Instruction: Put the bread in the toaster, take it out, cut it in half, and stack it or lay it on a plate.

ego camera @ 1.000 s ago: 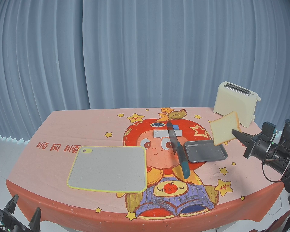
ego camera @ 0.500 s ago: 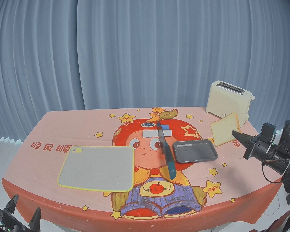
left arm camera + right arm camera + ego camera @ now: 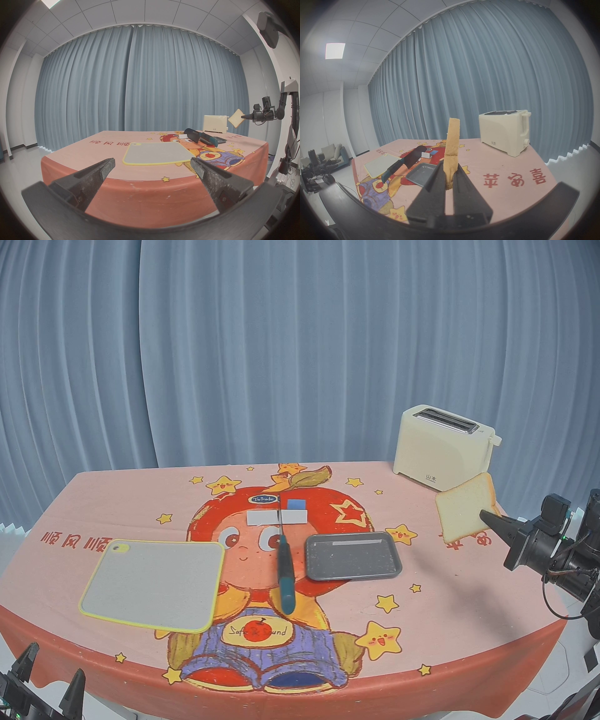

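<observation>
The right tool [image 3: 486,515] is pressed together on a lower corner of the bread [image 3: 465,507], pinching the slice between its two black fingers [image 3: 434,184]. The slice stands on edge in the air over the right edge of the table [image 3: 500,602], touching nothing else. The cream toaster [image 3: 442,446] stands in the far right corner, slots up, with the bread close to it but apart. A dark grey rectangular plate [image 3: 353,555] lies near the middle of the table. Just beside it, on the left, lies a knife [image 3: 285,568] with its teal handle toward the near edge. A grey cutting board [image 3: 153,575] with a yellow rim lies toward the left edge. The left tool [image 3: 152,162] hangs spread below the near left corner, gripping nothing.
</observation>
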